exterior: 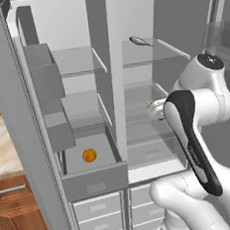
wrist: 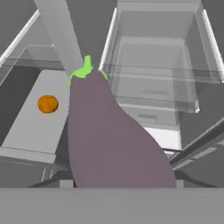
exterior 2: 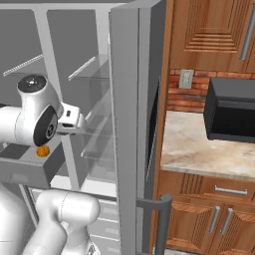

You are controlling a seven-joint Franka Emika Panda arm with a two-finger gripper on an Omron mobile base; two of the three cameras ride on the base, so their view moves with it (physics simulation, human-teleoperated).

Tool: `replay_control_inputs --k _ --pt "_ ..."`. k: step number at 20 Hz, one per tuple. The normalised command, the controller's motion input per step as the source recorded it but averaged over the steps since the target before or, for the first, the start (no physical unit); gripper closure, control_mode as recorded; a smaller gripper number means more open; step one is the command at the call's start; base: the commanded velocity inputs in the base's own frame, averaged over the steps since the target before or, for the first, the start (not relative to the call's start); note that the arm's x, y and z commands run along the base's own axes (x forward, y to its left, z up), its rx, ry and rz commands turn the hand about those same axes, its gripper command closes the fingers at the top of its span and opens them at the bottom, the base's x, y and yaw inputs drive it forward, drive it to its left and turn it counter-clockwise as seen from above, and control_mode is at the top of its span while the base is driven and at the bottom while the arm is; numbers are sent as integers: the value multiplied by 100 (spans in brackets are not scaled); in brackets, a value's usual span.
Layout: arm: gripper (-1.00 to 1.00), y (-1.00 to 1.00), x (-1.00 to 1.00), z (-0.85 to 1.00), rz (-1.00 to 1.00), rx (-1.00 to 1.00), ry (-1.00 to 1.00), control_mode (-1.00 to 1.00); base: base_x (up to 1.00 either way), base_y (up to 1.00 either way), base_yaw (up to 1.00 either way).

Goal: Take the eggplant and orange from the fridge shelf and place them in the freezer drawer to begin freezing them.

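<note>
A dull purple eggplant (wrist: pixel 109 144) with a green stem end rises from the bottom of the hand view, and my gripper (exterior 2: pixel 83 119) is shut on it; its fingertips are hidden behind the fruit. In the left base view just the green stem (exterior: pixel 149 102) peeks out beside my forearm, in front of the right fridge shelves. The orange (exterior: pixel 89 155) (wrist: pixel 47 104) (exterior 2: pixel 43 151) lies inside the freezer drawer (exterior: pixel 96 181) (wrist: pixel 30 131), which stands pulled out at the lower left of the fridge. The eggplant hangs above and to the right of that drawer.
A slim silvery pointed object (exterior: pixel 140 41) lies on the top right shelf. Door bins (exterior: pixel 46 79) line the open fridge door on the left. A clear crisper box (wrist: pixel 153 87) sits ahead. Pale drawers (exterior: pixel 99 218) lie below. A dark microwave (exterior 2: pixel 231 109) stands on the counter at right.
</note>
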Motion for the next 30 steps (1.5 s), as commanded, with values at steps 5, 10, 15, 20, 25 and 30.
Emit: replay_control_inputs --k 5,10,15,20,25,30 --pt "100 97 -5 -2 19 -3 0 -100 0 0 0" --pt "100 100 -1 -16 17 -5 0 -100 0 0 0" --pt "100 84 39 -31 6 -4 9 -100 0 0 0" --pt "100 57 32 -56 5 -6 21 -100 0 0 0" --pt "100 25 38 -38 3 -2 12 -100 0 0 0" --pt "100 9 34 -41 0 0 15 -100 0 0 0"
